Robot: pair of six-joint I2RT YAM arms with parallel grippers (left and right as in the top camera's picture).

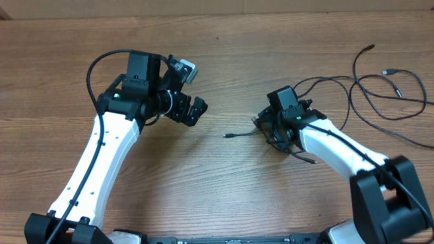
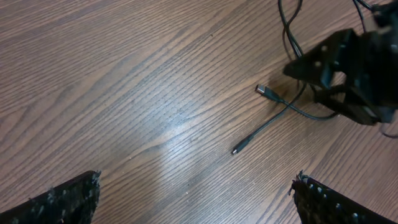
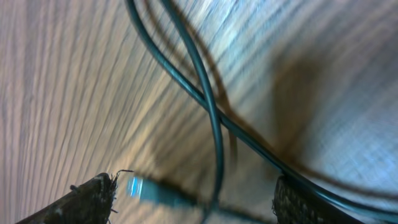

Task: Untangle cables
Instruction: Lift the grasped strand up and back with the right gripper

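Observation:
Thin black cables (image 1: 324, 82) run from under my right gripper (image 1: 269, 129) toward the back right, and one small plug end (image 1: 228, 136) pokes out to its left. A separate looped cable (image 1: 390, 95) lies at the far right. In the right wrist view two cords cross (image 3: 213, 122) between the wide-apart fingers of the right gripper (image 3: 196, 200), and a silvery-tipped plug (image 3: 138, 186) lies blurred by the left finger; nothing is clamped. My left gripper (image 1: 190, 89) hovers open over bare wood. The left wrist view shows it (image 2: 196, 191) empty, with two plug ends (image 2: 266, 91) beyond.
The wooden table (image 1: 224, 183) ends at a pale edge along the back (image 1: 217, 8). My right arm's white link (image 1: 339, 149) stretches toward the front right. Thicker black arm cables (image 1: 95, 68) run along the left arm.

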